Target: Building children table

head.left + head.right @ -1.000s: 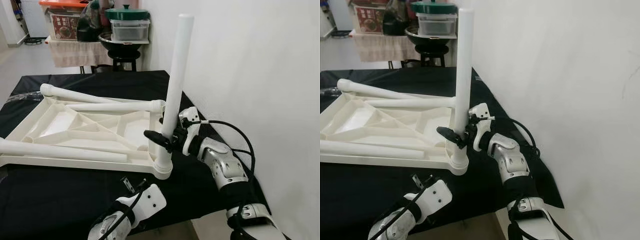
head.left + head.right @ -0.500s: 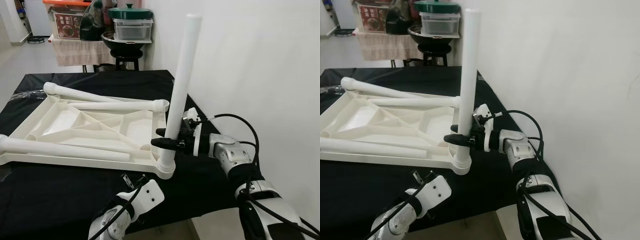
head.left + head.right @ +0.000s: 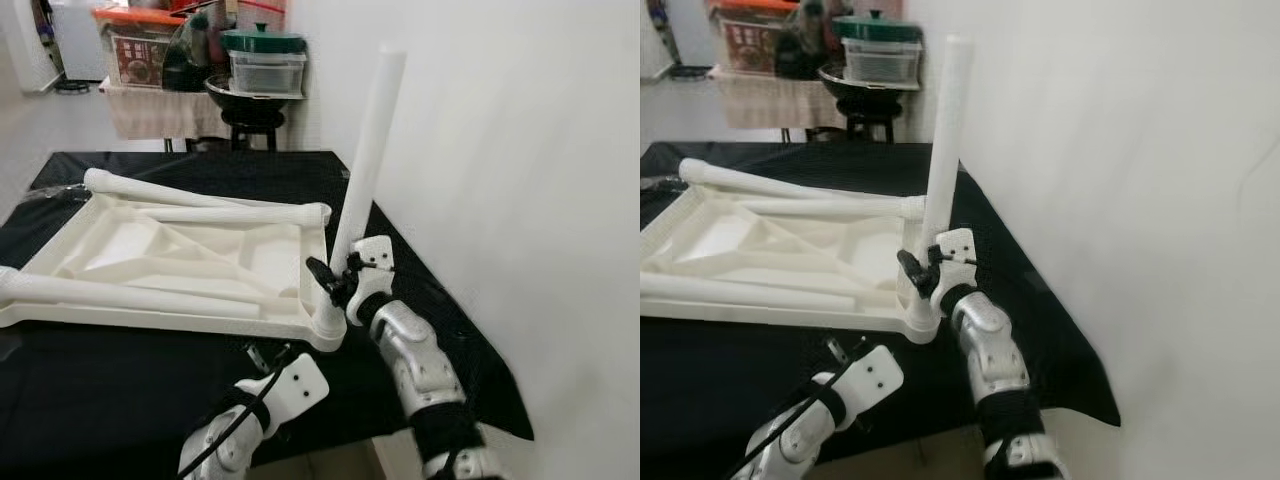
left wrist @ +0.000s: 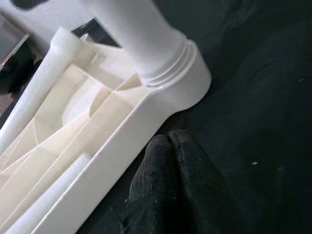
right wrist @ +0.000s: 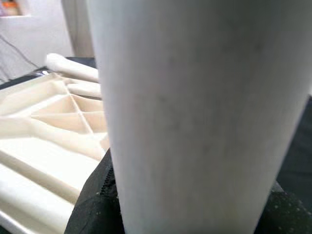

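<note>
Right tool (image 3: 330, 282) now nearer, clenched round upright table leg (image 3: 368, 165), long axis vertical

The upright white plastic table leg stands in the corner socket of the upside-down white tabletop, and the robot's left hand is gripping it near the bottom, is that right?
Not quite: the right hand grips the upright white plastic table leg near the bottom, as the left eye view shows. The left hand sits low beside the socket corner of the upside-down white tabletop.

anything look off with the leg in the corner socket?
Yes. The upright leg leans toward the wall rather than standing square in its corner socket on the upturned tabletop. The right claw grips it low down.
</note>
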Controlling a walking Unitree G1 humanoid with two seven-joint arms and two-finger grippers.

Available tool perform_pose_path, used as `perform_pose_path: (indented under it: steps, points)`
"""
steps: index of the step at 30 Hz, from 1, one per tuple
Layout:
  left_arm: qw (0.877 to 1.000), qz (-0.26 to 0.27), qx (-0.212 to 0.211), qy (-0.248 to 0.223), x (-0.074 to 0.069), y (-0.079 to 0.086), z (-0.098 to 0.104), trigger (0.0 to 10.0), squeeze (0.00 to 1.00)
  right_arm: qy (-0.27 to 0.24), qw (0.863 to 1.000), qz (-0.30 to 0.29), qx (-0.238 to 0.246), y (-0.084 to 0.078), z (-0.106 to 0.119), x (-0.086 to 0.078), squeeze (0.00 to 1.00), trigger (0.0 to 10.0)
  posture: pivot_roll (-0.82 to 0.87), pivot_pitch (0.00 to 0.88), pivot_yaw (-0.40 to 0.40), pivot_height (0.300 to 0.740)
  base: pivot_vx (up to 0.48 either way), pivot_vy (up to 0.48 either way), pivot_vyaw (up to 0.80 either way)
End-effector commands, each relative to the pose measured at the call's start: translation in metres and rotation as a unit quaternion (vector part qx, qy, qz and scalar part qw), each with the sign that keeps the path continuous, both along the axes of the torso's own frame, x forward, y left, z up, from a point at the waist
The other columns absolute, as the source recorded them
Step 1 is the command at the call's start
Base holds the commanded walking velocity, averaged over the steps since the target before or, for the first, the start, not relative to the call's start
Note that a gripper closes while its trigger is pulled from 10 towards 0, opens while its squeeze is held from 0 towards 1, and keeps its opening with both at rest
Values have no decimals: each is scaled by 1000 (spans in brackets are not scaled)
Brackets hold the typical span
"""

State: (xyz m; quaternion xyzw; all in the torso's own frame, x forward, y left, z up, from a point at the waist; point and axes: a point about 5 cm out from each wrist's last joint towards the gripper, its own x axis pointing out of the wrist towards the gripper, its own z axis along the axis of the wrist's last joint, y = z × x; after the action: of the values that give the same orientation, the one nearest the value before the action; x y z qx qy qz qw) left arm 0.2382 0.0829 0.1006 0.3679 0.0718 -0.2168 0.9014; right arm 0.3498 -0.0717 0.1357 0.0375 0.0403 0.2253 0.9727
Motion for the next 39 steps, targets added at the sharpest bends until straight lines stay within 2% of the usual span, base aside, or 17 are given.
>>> perform_pose_path:
  steps: [1, 3, 4, 5, 6, 7, 8, 11, 14, 16, 18, 24, 25, 26, 27, 35, 39]
  points:
    - [1000, -3, 0, 5, 0, -2, -3, 10000, 0, 68, 997, 3, -28, -2, -32, -6, 0, 0, 97, 0, -131, 740, 0, 0, 0]
    - [1000, -3, 0, 5, 0, -2, -3, 10000, 0, 61, 997, 10, -39, -2, -29, -3, 0, 0, 90, 0, -129, 740, 0, 0, 0]
    - [1000, -3, 0, 5, 0, -2, -3, 10000, 0, 58, 997, 11, -50, -4, -26, 1, 0, 10000, 90, 0, -135, 740, 0, 0, 0]
    - [1000, -3, 0, 5, 0, -2, -4, 10000, 0, 57, 997, 11, -57, -5, -24, 3, 0, 10000, 90, 0, -135, 740, 0, 0, 0]
    - [1000, -3, 0, 4, 1, -2, -4, 10000, 0, 45, 997, 26, -56, -4, -18, 5, 580, 10000, 90, 0, -135, 740, 0, 0, 0]
    - [1000, -2, 0, 4, 1, -2, -4, 10000, 0, 37, 997, 36, -55, -3, -14, 6, 580, 10000, 90, 0, -135, 740, 0, 0, 0]
    - [1000, -2, 0, 4, 1, -2, -4, 10000, 0, 33, 993, 106, -41, 4, -7, 5, 1000, 10000, 103, 0, -138, 740, 0, 0, 0]
    - [1000, -3, 0, 4, 1, -2, -4, 10000, 0, 8, 980, 194, -35, 12, 9, 1, 1000, 10000, 107, 0, -139, 740, 0, 0, 0]
    - [1000, -3, 0, 4, 1, -2, -4, 10000, 0, -9, 974, 222, -40, 13, 16, 1, 1000, 10000, 107, 0, -139, 740, 0, 0, 0]
    - [1000, -3, 0, 5, 1, -2, -4, 10000, 0, -34, 951, 300, -59, 8, 30, 6, 0, 10000, 113, 0, -140, 740, 0, 0, 0]
    - [1000, -2, -1, 5, 2, -2, -4, 10000, 0, -38, 923, 378, -67, 2, 39, 8, 0, 10000, 120, 0, -142, 740, 0, 0, 0]
    - [1000, -1, -1, 6, 2, -1, -5, 10000, 0, -5, 898, 436, -61, -11, 48, 17, 0, 10000, 125, 0, -139, 740, 0, 0, 0]
    - [1000, -1, -1, 6, 1, -1, -5, 10000, 0, 7, 895, 443, -45, -13, 49, 17, 0, 1686, 146, 0, -145, 740, 0, 0, 0]
    - [1000, 0, -2, 6, 1, -1, -5, 10000, 0, 15, 893, 448, -33, -15, 50, 18, 0, 1686, 146, 0, -145, 740, 0, 0, 0]
    - [1000, 0, -2, 6, 1, -1, -5, 10000, 0, 24, 890, 455, -20, -17, 50, 17, 0, 0, 146, 0, -145, 740, 0, 0, 0]
    - [1000, 0, -1, 6, -3, 0, -5, 10000, 0, 49, 900, 431, -28, -31, 42, 21, 0, 0, 162, 0, -147, 740, 0, 0, 0]
    - [1000, 1, -1, 6, -5, 0, -5, 10000, 0, 52, 919, 388, -45, -39, 35, 24, 0, 0, 166, 0, -151, 740, 0, 0, 0]
